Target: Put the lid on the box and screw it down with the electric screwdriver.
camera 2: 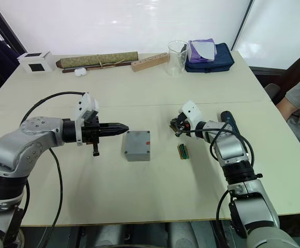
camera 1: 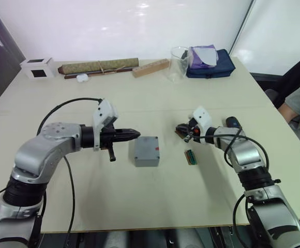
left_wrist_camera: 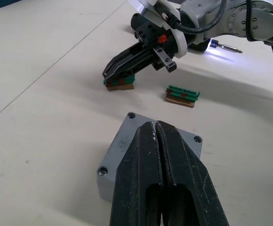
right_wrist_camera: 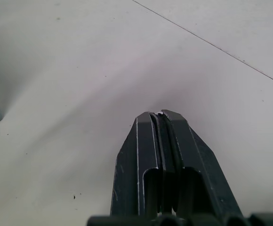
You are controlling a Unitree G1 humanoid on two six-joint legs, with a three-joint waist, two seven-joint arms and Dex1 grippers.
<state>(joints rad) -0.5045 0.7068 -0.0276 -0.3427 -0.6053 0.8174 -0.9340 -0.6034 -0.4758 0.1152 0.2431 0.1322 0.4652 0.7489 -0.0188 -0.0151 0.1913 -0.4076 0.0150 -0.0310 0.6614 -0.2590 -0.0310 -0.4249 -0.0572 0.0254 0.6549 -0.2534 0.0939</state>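
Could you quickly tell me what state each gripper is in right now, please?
Left gripper: closed, holding nothing, just beside the box.
Right gripper: closed, holding nothing, above a bit holder.

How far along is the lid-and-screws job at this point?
Done: the lid sits on the box, screw heads showing in its corners. In hand: nothing; the left hand and right hand are shut and empty. Left: unclear. The electric screwdriver lies behind the right arm, its tip lit.

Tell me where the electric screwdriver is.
The electric screwdriver lies on the table's right side, behind the right gripper, its lit tip visible in the left wrist view.
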